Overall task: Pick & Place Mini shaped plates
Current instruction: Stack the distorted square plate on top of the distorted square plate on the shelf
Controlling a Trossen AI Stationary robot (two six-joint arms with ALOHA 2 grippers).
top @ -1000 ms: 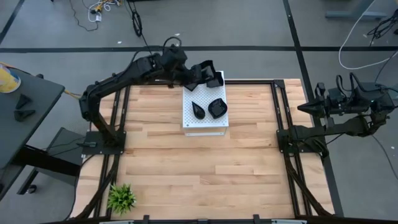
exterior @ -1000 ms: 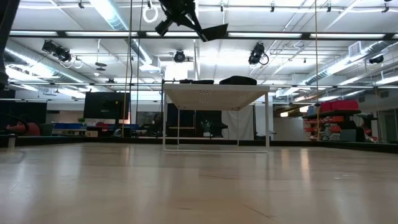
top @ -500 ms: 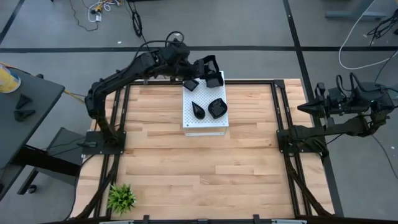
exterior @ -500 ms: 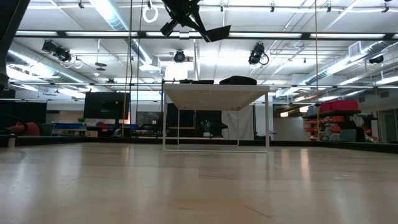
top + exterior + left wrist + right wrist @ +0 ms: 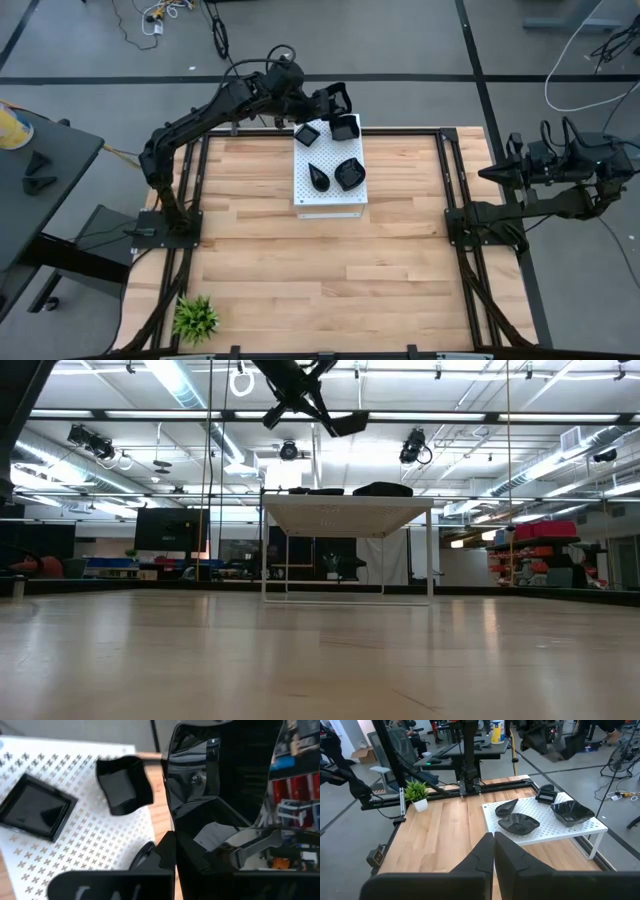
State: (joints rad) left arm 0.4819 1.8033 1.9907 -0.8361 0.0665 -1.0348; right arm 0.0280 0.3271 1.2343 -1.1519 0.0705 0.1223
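Left gripper [image 5: 335, 100] is clamped on a glossy black plate [image 5: 220, 795], raised over the far edge of the white perforated board [image 5: 330, 195]. Four plates already sit there; free space lies toward its near edge. Right gripper [image 5: 493, 842], jaws together, waits at the table's right edge.

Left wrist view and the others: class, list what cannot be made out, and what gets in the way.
- Left wrist view: the held plate fills the upper right of the frame and hides part of the white board.
- Low view: the board is seen edge-on, so the resting plates are only dark slivers.
- High view: the held plate's shape merges with the dark left gripper.
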